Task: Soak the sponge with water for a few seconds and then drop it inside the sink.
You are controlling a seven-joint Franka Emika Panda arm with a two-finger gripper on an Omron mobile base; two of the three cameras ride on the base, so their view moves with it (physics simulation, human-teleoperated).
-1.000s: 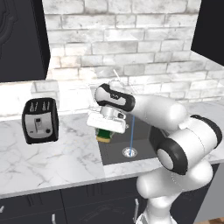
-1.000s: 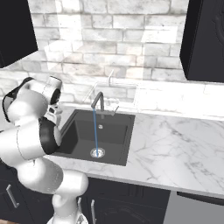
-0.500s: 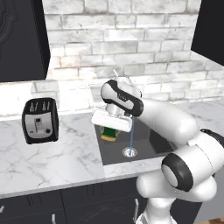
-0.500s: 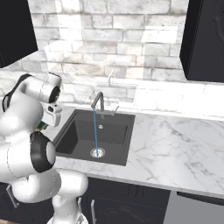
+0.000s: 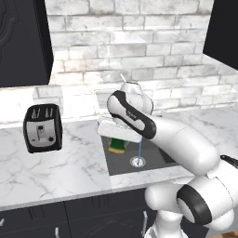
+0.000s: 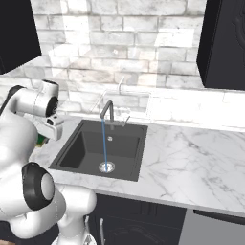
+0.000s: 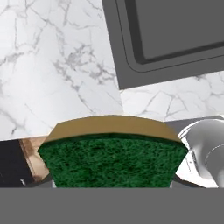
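Note:
My gripper (image 5: pixel 117 138) is shut on the sponge (image 5: pixel 117 146), a yellow block with a dark green face. It hangs by the left rim of the dark grey sink (image 5: pixel 122 166), left of the thin blue water stream (image 5: pixel 139 151) and apart from it. From the right side, the gripper (image 6: pixel 50 130) sits left of the sink (image 6: pixel 136 143), and a bit of the sponge (image 6: pixel 41 139) peeks out behind it. Water (image 6: pixel 104 142) runs from the tap (image 6: pixel 108 109) to the drain (image 6: pixel 106 167). Close up, the sponge (image 7: pixel 113 160) covers the fingertips, with a corner of the sink (image 7: pixel 175 35) beyond it.
A black-and-silver toaster (image 5: pixel 42 128) stands on the white marble counter (image 5: pixel 69 162) to the left of the sink. A brick wall runs behind, with dark cabinets (image 6: pixel 222 43) above. More marble counter (image 6: pixel 191 158) stretches right of the sink.
The arm has swung its elbow out and carried the sponge a little right and lower, nearer the water stream. The grip has stayed shut.

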